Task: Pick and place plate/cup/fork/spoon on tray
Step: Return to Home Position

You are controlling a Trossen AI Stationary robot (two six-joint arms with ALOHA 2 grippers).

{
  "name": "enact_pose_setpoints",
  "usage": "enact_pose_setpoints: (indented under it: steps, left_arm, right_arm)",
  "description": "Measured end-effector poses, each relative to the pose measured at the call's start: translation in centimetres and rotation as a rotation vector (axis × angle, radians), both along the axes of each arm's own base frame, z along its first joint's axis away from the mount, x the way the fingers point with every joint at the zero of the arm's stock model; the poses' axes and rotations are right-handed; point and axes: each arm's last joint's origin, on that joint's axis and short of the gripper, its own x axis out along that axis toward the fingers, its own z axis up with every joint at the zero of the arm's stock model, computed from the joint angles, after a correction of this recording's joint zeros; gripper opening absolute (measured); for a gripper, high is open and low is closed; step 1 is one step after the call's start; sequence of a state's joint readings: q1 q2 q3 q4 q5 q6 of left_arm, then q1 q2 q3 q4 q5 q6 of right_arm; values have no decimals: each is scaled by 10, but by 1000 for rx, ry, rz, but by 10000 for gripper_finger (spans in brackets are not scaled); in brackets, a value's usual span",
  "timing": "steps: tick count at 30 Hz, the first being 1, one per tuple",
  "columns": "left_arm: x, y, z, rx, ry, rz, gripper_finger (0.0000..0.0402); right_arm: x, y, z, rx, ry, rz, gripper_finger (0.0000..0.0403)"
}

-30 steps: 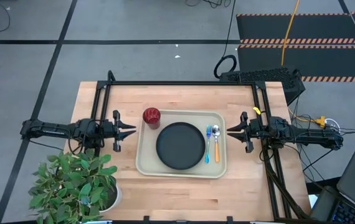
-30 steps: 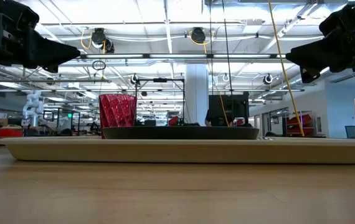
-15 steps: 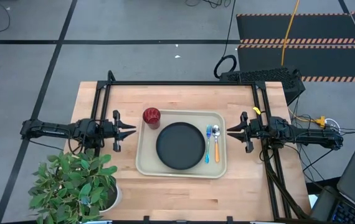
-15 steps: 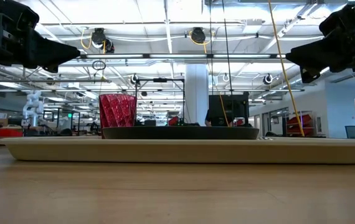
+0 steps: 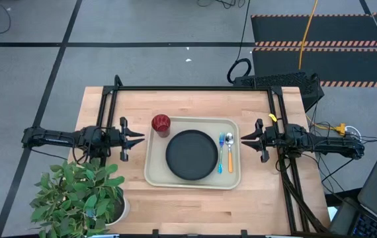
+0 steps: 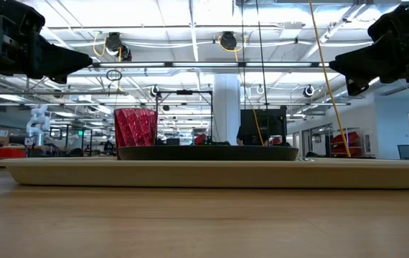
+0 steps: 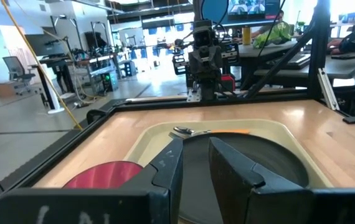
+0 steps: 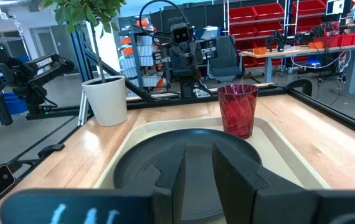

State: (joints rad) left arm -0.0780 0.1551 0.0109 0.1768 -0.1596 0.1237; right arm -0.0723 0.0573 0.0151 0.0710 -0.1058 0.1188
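The beige tray [image 5: 154,173] lies at the table's middle. On it rest the black plate [image 5: 192,155], the dark red cup [image 5: 161,124] upright at the far left corner, and the blue fork [image 5: 220,153] beside the orange-handled spoon [image 5: 229,153] at the right. My left gripper [image 5: 141,137] hovers left of the tray, slightly open and empty, pointing at it. My right gripper [image 5: 243,138] hovers right of the tray, slightly open and empty, pointing at it. The low view shows both above table height.
A potted plant [image 5: 79,195] stands at the table's near left corner. A black frame [image 5: 195,88] runs along the far edge and both sides. Bare wood [image 5: 195,208] lies between the tray and the near edge.
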Motion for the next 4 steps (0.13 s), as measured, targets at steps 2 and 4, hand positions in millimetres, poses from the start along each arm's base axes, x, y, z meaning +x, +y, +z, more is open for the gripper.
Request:
enact_pose_setpoints:
  steps: [2, 4]
  left_arm:
    - [0, 0, 0, 0, 0, 0, 81]
    - [0, 0, 0, 0, 0, 0, 81]
  right_arm:
    - [0, 0, 0, 0, 0, 0, 70]
    - [0, 0, 0, 0, 0, 0, 70]
